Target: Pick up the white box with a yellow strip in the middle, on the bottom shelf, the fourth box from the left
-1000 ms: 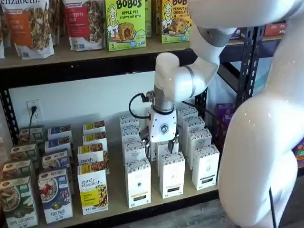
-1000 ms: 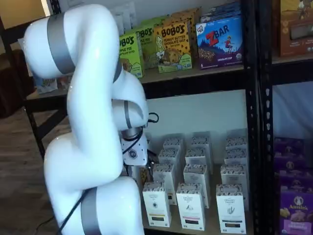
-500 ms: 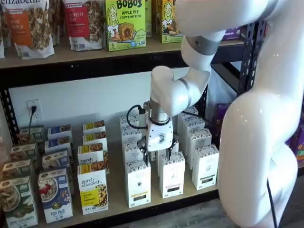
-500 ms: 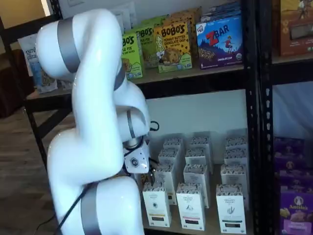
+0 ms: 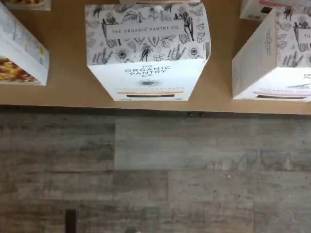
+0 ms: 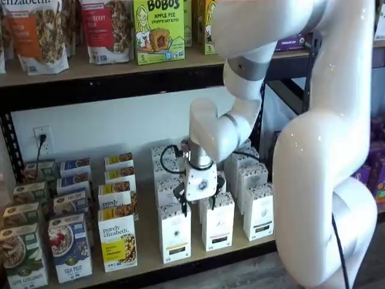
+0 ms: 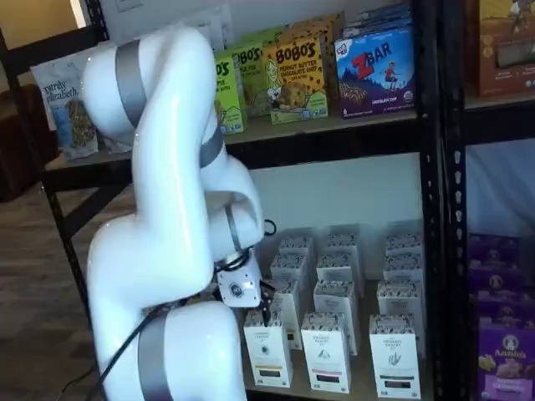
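Closing in for the grasp, with nothing yet taken. Shows the gripper (image 6: 197,203) released in a shelf view, its black fingers (image 6: 180,206) spread with a plain gap and nothing between them. Places the white box (image 6: 174,232) just below the claw and a little to the side of it, upright at the front edge of the bottom shelf (image 6: 146,241), first in its row. Confirms the target in the wrist view: speckled top, thin yellow strip on the white box (image 5: 148,73), bare board of the bottom shelf (image 5: 63,94) on either side. To do this well, judge the centring first: seems to hang partly over the gap toward the neighbouring carton (image 6: 218,221), so shift sideways until one finger stands on each side of the yellow-strip carton alone. Keep clear of the pink-strip carton (image 5: 272,68) beside it and of the like carton just behind the claw's target, both near enough to be clipped or tipped. Then descend straight, keeping the jaws wide until the speckled band sits between the pads, and close gently across the narrow faces. Avoid pushing down on the top flap, likely to crush. Lift vertically before drawing away from the rack.
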